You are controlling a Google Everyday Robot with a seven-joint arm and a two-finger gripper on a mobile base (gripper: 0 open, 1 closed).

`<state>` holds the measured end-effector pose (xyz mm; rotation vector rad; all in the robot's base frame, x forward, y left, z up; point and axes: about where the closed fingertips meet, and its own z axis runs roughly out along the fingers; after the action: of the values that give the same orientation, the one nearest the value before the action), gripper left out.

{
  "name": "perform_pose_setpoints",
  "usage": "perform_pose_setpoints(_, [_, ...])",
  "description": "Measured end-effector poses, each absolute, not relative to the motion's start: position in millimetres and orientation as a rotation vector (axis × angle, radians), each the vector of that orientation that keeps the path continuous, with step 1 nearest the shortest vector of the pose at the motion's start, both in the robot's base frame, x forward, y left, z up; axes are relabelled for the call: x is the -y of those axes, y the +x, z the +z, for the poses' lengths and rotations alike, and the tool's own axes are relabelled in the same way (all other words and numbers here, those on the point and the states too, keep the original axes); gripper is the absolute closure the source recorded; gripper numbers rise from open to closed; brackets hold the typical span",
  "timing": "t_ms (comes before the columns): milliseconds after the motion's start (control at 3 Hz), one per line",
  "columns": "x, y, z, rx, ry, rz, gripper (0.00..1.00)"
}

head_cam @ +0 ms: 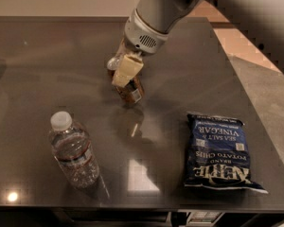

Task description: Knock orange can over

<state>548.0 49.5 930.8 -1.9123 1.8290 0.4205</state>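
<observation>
1. Work surface: the dark, glossy table [47, 46] fills most of the camera view. Its back edge runs along the top of the view. Its right edge runs diagonally down toward the front right, with pale floor [270, 93] beyond it. Its front edge lies along the bottom of the view.

2. Open room: bare tabletop extends left of and behind the orange can [132, 92]. A further bare strip lies in front of the can, between the water bottle [75, 156] and the Kettle sea salt and vinegar chip bag [217, 156].
   - The bottle stands upright near the front edge, well apart from the can.
   - The bag lies flat near the front right corner, close to the right edge.

3. Task object: the orange can is held up over the middle of the table, well clear of every edge. It is tilted, with its silver top toward the back left and its base toward the front right.

4. Gripper: the gripper [127, 72], at the end of the grey arm [161, 8], reaches in from the upper right. Its cream tip lies against the upper half of the can and covers it. The gripper is clamped on the can.
</observation>
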Motion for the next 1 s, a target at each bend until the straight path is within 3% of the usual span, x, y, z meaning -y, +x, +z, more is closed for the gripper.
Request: perform_pose_setpoints(1000, [9,554,894,-1.827,-2.327,-0.006,1.00])
